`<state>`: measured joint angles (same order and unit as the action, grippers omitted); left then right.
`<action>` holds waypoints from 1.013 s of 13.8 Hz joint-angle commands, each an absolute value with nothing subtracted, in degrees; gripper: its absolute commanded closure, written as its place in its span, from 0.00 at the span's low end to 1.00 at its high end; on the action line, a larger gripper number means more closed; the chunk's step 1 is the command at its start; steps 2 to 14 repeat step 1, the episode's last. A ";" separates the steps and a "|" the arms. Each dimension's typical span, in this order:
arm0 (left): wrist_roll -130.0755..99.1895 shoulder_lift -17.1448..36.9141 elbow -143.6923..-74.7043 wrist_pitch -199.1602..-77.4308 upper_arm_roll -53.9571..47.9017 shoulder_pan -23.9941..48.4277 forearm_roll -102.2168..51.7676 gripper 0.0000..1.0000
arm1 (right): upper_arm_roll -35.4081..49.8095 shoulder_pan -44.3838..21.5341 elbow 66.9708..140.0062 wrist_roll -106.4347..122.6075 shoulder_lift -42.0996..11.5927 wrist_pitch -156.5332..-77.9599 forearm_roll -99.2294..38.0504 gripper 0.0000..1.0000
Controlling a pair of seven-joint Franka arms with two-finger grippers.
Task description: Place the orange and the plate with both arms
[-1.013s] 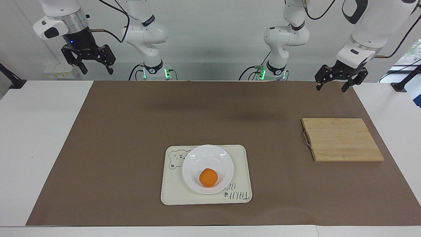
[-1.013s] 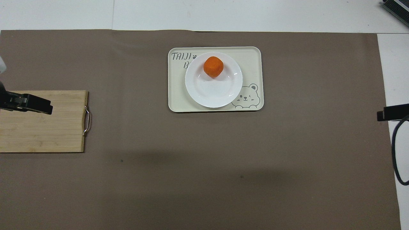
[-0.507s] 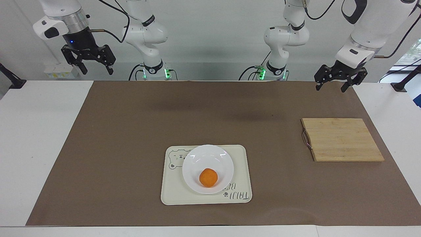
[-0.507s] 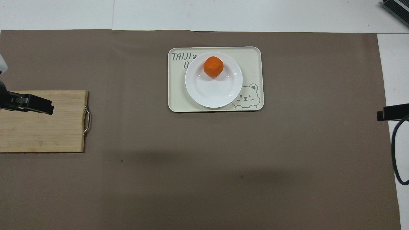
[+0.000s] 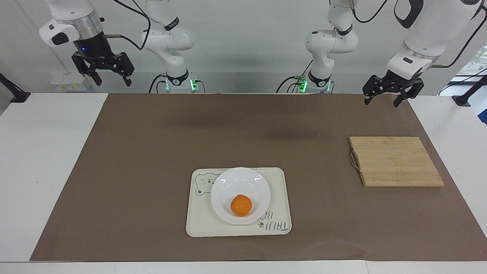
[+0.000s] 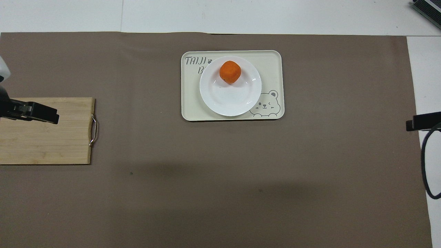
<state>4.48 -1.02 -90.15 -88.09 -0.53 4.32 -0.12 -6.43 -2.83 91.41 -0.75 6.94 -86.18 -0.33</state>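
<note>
Well, working down from the biggest thing, I see the white table (image 5: pixel 45 160) almost wholly covered by a broad brown paper mat (image 5: pixel 152 152); on it, toward the left arm's end, lies a rectangular pale bamboo cutting board with a small metal handle (image 5: pixel 395 161); near the middle of the mat, well away from the robots, sits the rectangular cream tray with a bear drawing and lettering (image 5: pixel 279 213).

On that tray rests the round glossy white plate (image 5: pixel 243 182), and on the plate, toward its edge farther from the robots, sits the small round bright-orange fruit, the orange (image 5: pixel 241 205); plate and orange touch, and nothing else touches either.

My two white jointed arms are both drawn up at the robots' end; the left gripper (image 5: pixel 387 99) hangs in the air over the mat's edge near the cutting board, its black fingers spread and holding nothing; the right gripper (image 5: pixel 113 79) hangs high near the right arm's end of the table, likewise spread and empty.

As I judge it, the placing has not begun: orange on plate, plate on tray, both claws free; the arms are only starting inward, and the orange and plate are still to be picked up and placed, to what destination I cannot tell.
</note>
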 commanded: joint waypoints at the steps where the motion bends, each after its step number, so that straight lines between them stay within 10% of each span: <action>1: 3.69 -2.20 -91.49 -88.86 -0.35 4.83 -0.35 0.00 | -6.15 -2.99 92.02 -2.20 7.47 -85.08 1.41 0.00; 14: 3.69 -2.20 -91.49 -88.86 -0.35 4.83 -0.35 0.00 | -6.15 -2.99 92.02 -2.20 7.47 -85.08 1.41 0.00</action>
